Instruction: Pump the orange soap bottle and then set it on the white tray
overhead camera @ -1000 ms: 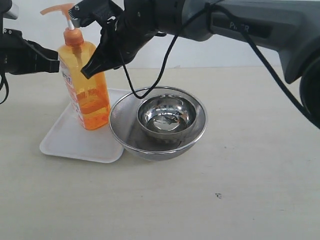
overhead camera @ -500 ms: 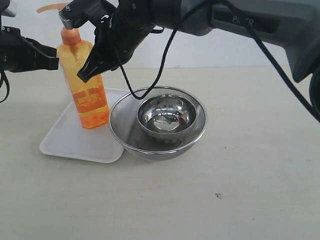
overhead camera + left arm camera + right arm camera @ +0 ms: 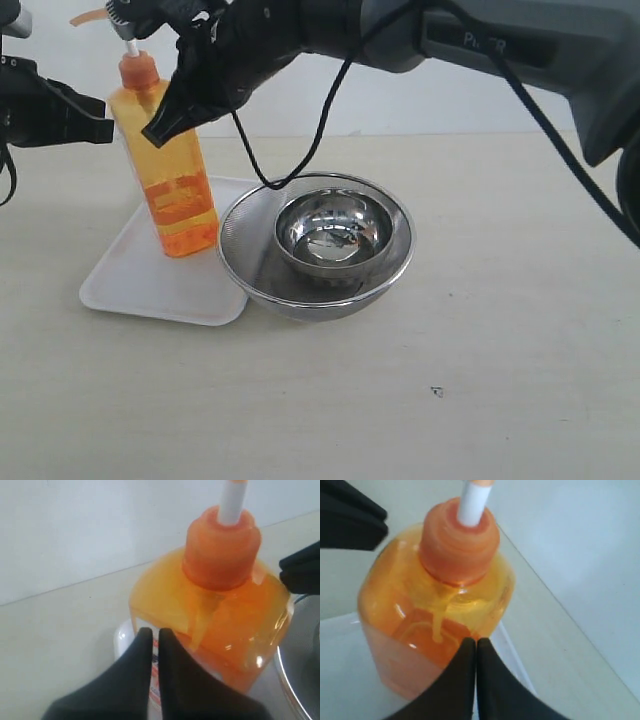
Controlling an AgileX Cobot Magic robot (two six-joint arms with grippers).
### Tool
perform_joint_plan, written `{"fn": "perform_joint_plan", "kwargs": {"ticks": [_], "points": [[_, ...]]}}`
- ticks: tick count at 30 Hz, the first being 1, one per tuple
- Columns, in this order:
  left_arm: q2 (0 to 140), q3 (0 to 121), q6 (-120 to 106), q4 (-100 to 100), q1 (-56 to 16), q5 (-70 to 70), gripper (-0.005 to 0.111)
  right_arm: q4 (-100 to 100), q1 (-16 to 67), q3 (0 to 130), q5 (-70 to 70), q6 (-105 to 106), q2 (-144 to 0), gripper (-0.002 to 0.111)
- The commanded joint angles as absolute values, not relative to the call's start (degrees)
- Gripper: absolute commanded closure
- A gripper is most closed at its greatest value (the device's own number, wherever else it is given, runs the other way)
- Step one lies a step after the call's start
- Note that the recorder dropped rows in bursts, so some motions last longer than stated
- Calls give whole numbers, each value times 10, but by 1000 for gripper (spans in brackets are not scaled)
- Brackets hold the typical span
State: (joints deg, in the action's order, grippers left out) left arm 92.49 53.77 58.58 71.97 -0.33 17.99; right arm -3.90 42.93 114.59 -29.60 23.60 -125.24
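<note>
Two grippers close in on the orange soap bottle (image 3: 178, 185) from opposite sides. Stands upright on the far right part of the white tray (image 3: 130, 290), base flat on the tray floor, label side turned left. Above the orange collar (image 3: 138, 68), a short length of white stem (image 3: 130, 47); pump head (image 3: 88, 17) partly hidden behind the right arm.

Reaching in from the upper right and crossing well over the middle to the left side: the right arm, forearm near level, wrist bent so that the right gripper (image 3: 153, 137) slants down and to the left. Fingers (image 3: 465, 680) pressed flat together, clenched on nothing, tips at the bottle's upper right shoulder. Cannot tell whether touching or just beside.

Coming in level from the left edge: the left gripper (image 3: 103, 105), pointed right at the bottle's upper left edge. Seen from its own wrist, fingers (image 3: 135, 675) drawn together with only a thin slit between, nothing pinched, tips just in front of the label side below the shoulder.

Hanging from the right arm, a black cable (image 3: 322, 130), looping down toward the far rim of the mesh strainer (image 3: 250, 270). Strainer just right of the bottle, its rim meeting the tray's right edge, a steel bowl (image 3: 335, 235) sitting inside. All on a pale table (image 3: 500, 350).
</note>
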Motion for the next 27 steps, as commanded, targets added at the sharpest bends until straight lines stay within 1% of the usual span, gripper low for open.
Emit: {"fn": "perform_joint_plan", "kwargs": {"ticks": [1,10,17,21,27], "points": [[925,539,575,714,-3,189,102,-112,434,1149,-299,288,-1271,108],[960,540,559,714,-3,184,102,-84,448,1149,-328,289,-1265,108],[954,547,537,714,17,152,102,78,447,1149,-389,185,-1235,108],[964,571,536,713,22,152,102,143,445,1149,-339,134,-1236,108],[993,608,535,713,22,171,102,142,445,1149,-278,103,-1254,108]]}}
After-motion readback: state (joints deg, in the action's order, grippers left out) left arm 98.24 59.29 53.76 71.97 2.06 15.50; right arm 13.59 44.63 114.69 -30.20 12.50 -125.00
